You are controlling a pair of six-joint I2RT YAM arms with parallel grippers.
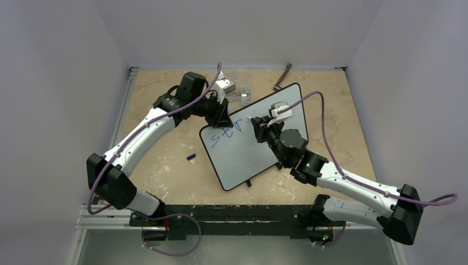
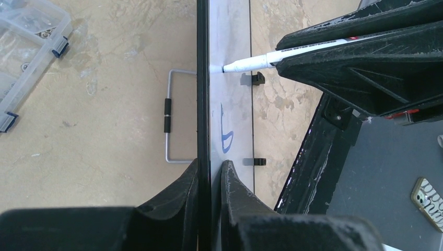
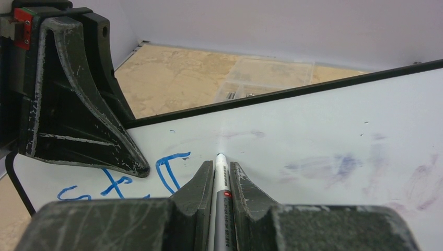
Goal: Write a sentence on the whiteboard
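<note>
The whiteboard [image 1: 243, 160] runs diagonally, near-left to far-right: glossy white, black-framed, its sentence [image 1: 229, 132] only blue "str". The left gripper [image 2: 210, 166] pinches its edge; the right gripper [image 3: 220, 164] clenches a marker [image 3: 222, 182].

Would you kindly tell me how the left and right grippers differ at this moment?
The left gripper is shut on the whiteboard edge, clamping it; the right gripper is shut on a marker, its tip at the board's surface. The left sits at the rim beside the blue lettering; the right is just past its last letter. Both are closed.
</note>
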